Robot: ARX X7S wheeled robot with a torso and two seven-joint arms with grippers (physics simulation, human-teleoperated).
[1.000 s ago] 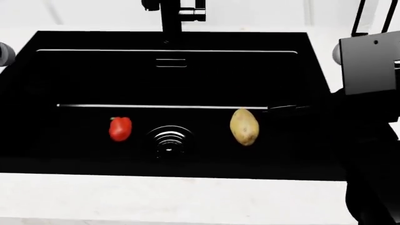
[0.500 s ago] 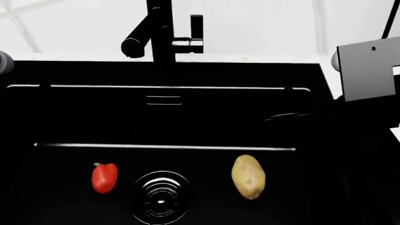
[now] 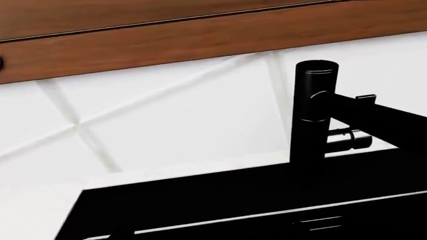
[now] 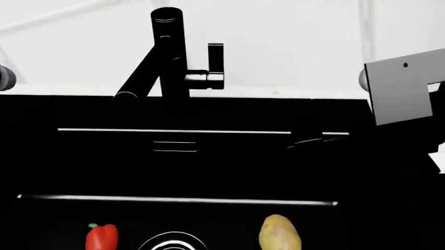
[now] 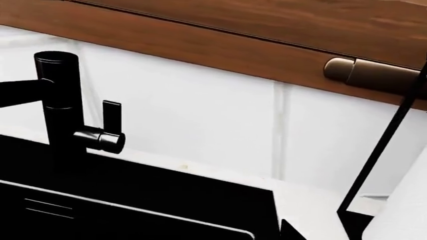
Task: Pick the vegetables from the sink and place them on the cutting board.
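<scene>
The black sink fills most of the head view. At that view's lower edge the red pepper lies left of the drain ring. The yellowish potato lies right of the ring. Both are cut off by the frame. A grey block of my right arm hangs over the sink's right rim, with a black mass below it. The right gripper's fingers cannot be told from the black basin. Only a grey joint of my left arm shows. Neither wrist view shows jaws clearly. The cutting board is out of view.
A black faucet with a side lever stands behind the sink, its spout angled down-left. It also shows as the faucet and the faucet. White tiled wall behind, wooden cabinets above, a thin black stand at right.
The head view has tilted upward. The sink, pepper and potato have slid down to the frame's lower edge, and the whole faucet has come into sight. The vegetables have not moved in the sink.
</scene>
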